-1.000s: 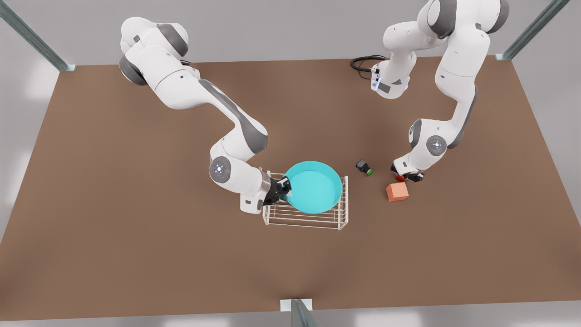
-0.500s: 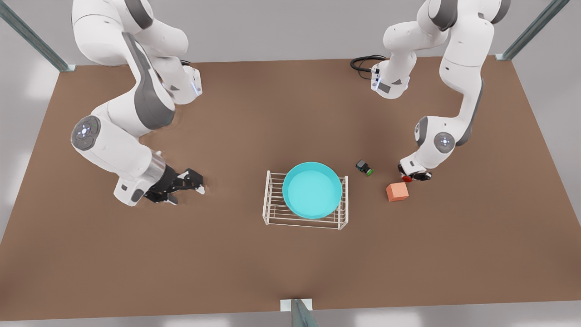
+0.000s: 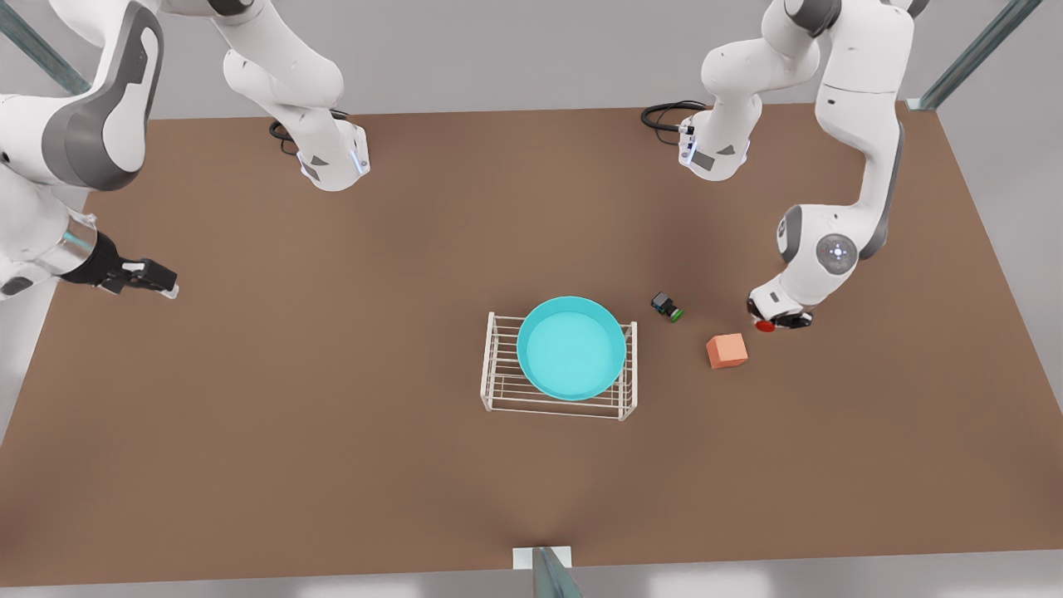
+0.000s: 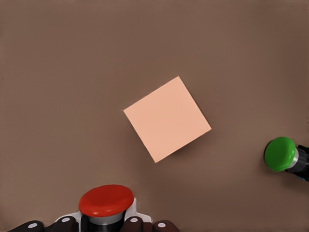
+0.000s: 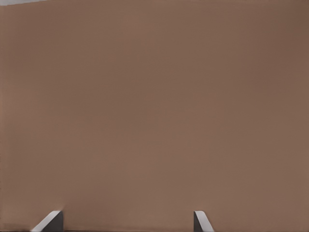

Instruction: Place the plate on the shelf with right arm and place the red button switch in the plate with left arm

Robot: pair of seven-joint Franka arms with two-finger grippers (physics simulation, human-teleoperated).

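Note:
The turquoise plate (image 3: pixel 571 347) lies flat on the white wire shelf (image 3: pixel 501 392) at the table's middle, with nothing in it. My left gripper (image 3: pixel 777 321) is at the front view's right, shut on the red button switch (image 3: pixel 765 326), just right of the salmon cube. In the left wrist view the red cap (image 4: pixel 106 200) sits between the fingers of my left gripper (image 4: pixel 106 225). My right gripper (image 3: pixel 159 283) hangs open at the table's far left edge, well away from the shelf. Its fingertips (image 5: pixel 50 221) stand wide apart over bare table.
A salmon-orange cube (image 3: pixel 727 350) (image 4: pixel 167 118) lies between the shelf and my left gripper. A green-capped switch (image 3: pixel 668 306) (image 4: pixel 280 153) lies on its side just right of the shelf. Black cables (image 3: pixel 664 113) coil by the far arm base.
My right gripper let go of the plate's rim and pulled far away to the front view's left. My left gripper, with the red button switch, drifted right, away from the cube.

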